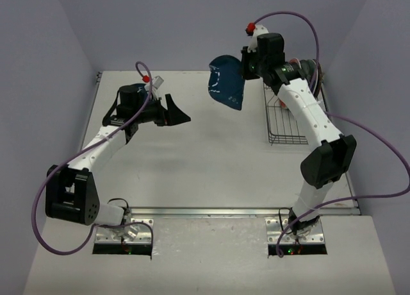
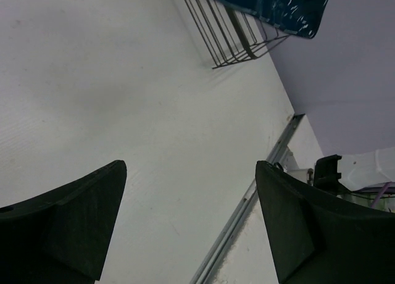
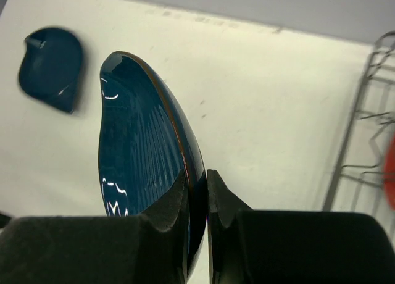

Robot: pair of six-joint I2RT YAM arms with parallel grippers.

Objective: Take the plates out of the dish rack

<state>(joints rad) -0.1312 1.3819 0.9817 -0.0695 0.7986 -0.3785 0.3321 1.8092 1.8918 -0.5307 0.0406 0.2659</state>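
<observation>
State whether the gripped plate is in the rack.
Out: right pincer holds the blue plate by its rim, left of the dish rack.

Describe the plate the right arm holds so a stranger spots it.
Find the wire dish rack on the right of the table. Just left of it, a dark blue plate hangs in the air, its rim pinched by the right arm's fingers. No other plate is aloft.
</observation>
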